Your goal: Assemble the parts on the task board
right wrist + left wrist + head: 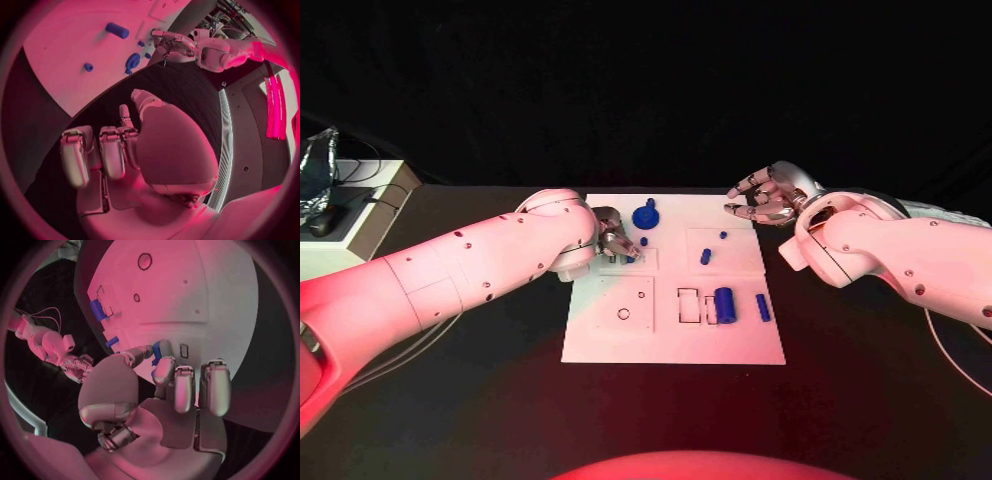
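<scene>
The white task board (668,335) lies mid-table. My left hand (617,244) hovers over its far left part, thumb and a finger pinching a small blue part (156,352). Beside it stands a blue knob-shaped part (646,215), with a tiny blue piece (643,241) close by. My right hand (764,200) hovers off the board's far right corner, fingers loosely curled and apart, holding nothing. A blue cylinder (724,303) and a blue bar (763,307) lie on the board's right half. The right wrist view shows the board (69,55), cylinder (117,30), knob (132,61) and left hand (170,44).
Two small blue pieces (723,235) (705,256) sit mid-board on the right. Outlined slots (691,305) and a round hole (623,314) mark the near half. A pale box (351,215) with cables stands at the table's left edge.
</scene>
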Tool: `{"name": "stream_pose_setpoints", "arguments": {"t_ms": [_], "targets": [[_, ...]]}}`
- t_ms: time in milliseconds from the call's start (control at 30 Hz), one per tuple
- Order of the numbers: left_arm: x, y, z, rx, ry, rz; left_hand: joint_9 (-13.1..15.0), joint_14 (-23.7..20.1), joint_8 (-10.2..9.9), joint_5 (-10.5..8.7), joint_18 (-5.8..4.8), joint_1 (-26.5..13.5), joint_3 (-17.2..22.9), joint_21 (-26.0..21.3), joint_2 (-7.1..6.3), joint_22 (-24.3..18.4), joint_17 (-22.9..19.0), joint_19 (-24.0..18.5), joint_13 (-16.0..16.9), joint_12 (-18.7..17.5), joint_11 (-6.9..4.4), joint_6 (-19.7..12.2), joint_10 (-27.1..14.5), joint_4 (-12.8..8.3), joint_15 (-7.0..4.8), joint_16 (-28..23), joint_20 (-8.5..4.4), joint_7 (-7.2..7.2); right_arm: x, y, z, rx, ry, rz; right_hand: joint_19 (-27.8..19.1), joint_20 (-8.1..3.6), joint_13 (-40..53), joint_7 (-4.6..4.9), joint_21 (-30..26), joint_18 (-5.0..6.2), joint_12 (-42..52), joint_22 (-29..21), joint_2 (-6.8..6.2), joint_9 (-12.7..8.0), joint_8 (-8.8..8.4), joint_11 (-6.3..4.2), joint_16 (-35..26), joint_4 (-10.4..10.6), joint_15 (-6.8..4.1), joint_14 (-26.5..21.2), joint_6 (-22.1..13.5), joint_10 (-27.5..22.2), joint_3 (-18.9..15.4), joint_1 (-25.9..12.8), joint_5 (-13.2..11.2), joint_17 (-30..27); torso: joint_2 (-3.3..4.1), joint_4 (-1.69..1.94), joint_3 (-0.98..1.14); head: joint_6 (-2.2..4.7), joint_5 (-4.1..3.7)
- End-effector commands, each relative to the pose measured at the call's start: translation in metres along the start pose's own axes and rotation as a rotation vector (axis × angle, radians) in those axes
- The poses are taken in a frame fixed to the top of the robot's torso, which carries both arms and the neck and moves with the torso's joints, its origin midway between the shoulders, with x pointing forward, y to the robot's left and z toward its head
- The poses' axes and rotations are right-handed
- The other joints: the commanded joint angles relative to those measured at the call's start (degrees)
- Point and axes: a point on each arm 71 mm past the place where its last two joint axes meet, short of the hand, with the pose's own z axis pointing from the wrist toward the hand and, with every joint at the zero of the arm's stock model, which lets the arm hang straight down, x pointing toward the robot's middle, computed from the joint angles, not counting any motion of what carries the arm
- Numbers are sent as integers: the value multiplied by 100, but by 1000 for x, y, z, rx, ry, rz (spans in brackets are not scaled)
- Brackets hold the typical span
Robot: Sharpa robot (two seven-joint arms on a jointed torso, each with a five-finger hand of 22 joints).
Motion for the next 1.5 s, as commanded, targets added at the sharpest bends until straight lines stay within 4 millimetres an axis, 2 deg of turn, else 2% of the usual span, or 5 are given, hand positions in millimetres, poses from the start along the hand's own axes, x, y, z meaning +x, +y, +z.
{"name": "stream_pose_setpoints", "arguments": {"t_ms": [33,767,1033,1367,1500], "targets": [[4,1,1,-8,25,13,-20,616,-40,-8,-103,-41,-91,-2,-130,347,1509,34,12,-40,-3,2,2,46,-39,19,7,-23,1,0,0,-13,9,-8,601,-57,1330,15,35,0,-21,1509,-19,9,13,-37,-19,10,-36,533,-47,398,32,-37,34,1297,-4,1,6,-10,-1],[3,7,-1,-25,30,24,-158,616,-34,-101,-108,-30,-1022,-5,-443,378,1509,50,95,-38,-3,55,9,707,-41,19,3,-23,0,-1,-1,-11,5,-8,601,-56,1320,17,35,0,-31,1509,-36,9,12,-35,-22,10,-35,531,-64,388,40,-49,41,1289,0,-5,4,-19,-15],[2,9,-2,-27,28,25,-216,616,-22,-531,-107,77,-1393,-9,-455,380,1509,50,119,-46,2,60,11,995,-37,19,6,-18,0,-2,-1,-11,4,-8,601,-56,1318,18,35,0,-34,1509,-41,9,12,-34,-24,6,-35,530,-70,385,44,-49,45,1284,-1,0,2,-27,-27],[0,6,-5,-5,15,0,-299,616,11,-1531,-104,3,-1967,-19,-214,379,1509,46,144,-66,0,61,15,1012,-38,19,8,-23,0,-2,-1,-10,5,-8,601,-56,1319,19,35,0,-32,1509,-44,9,12,-34,-23,6,-34,530,-77,387,48,-52,48,1286,-4,-1,4,-23,-33],[-5,2,-9,19,3,-29,-308,616,18,-1609,-104,-10,-2059,-20,-196,378,1509,46,152,-64,0,60,18,1014,-38,19,7,-23,0,-3,-1,-9,4,-8,601,-56,1322,20,35,0,-30,1509,-44,9,12,-33,-21,6,-34,532,-81,389,52,-53,51,1292,-1,-1,3,-2,-36]]}}
